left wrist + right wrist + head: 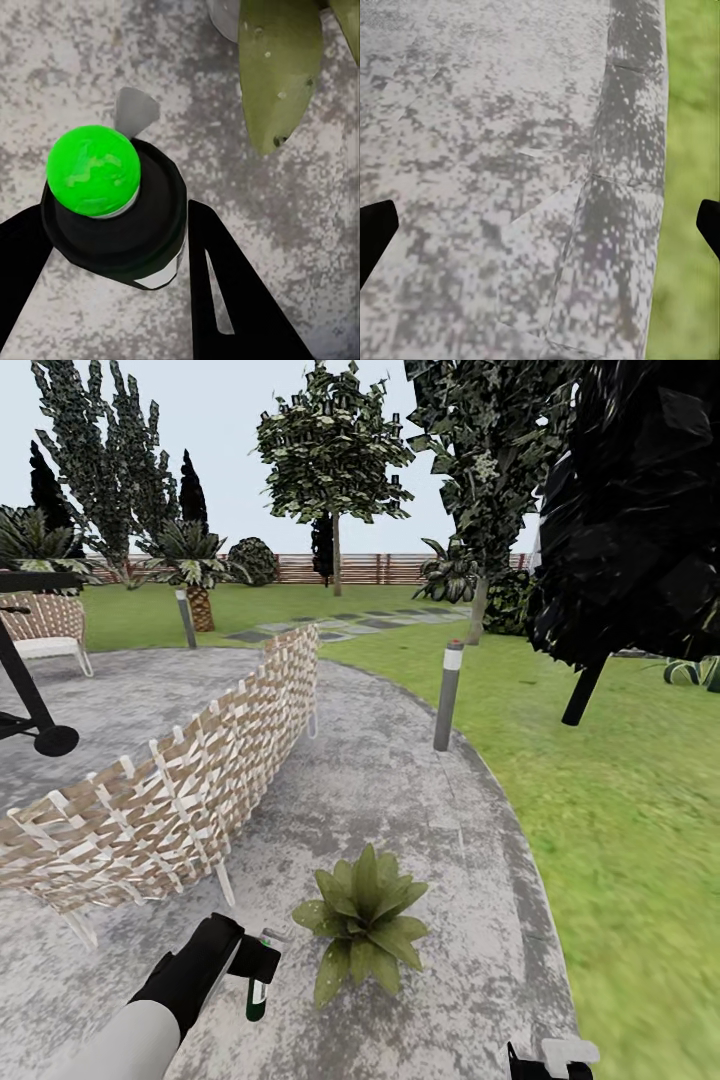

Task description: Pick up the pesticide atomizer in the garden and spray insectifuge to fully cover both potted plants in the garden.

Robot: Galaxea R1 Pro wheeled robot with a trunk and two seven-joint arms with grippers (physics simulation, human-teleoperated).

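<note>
atomizer in the left gripper, right beside the plant

left gripper (255, 965) is clamped on the pesticide atomizer (258, 985), bottle hanging dark green end down over the grey mottled patio (400, 780), just beside the potted plant (365, 925). from the left wrist view the black fingers (225, 300) pinch either side of the dark bottle body, bright green spot (94, 169) facing the camera, and one broad pointed leaf (277, 67) of the plant sits near, not touching. the plant's rosette spreads low on the paving, pot hidden under the leaves in the head view. right gripper (552, 1060) pokes in at the lower edge of the head view; in the right wrist view its two dark fingertips (375, 232) stand wide apart with nothing between them, over the patio's darker rim where it meets the lawn (690, 150). behind, a woven curved sofa back (170, 800) sweeps across the patio, a grey bollard light (448, 695) stands at the paving edge, wooden fence (350, 568) far back.
</note>
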